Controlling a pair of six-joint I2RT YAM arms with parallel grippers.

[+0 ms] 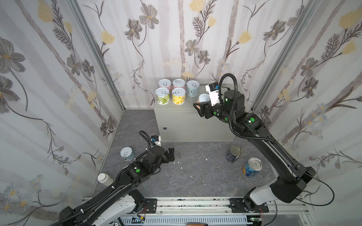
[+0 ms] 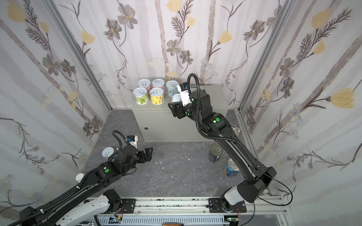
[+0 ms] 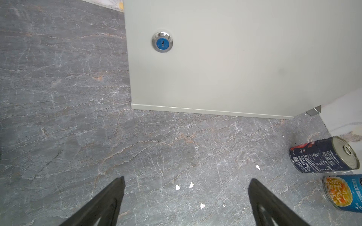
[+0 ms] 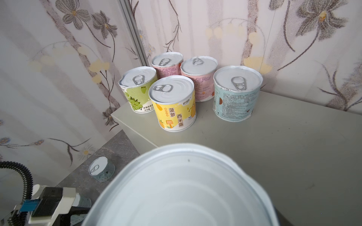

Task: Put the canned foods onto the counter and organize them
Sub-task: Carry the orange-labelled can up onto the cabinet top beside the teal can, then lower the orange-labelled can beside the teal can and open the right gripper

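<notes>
Five short canned foods stand in a cluster on the counter's back left: two pink, a pale blue, a green and a yellow. My right gripper is shut on a short orange-labelled can, upright over the counter just right of the yellow can; whether it touches the top I cannot tell. On the floor stand a pale blue short can, a dark navy can and a blue Progresso can. My left gripper hangs open and empty over the floor.
A white-capped beige bottle stands by the left wall, beside my left arm. The counter's front face bears a round lock. A shiny metal corner shows at the counter's right end. Small white crumbs dot the floor.
</notes>
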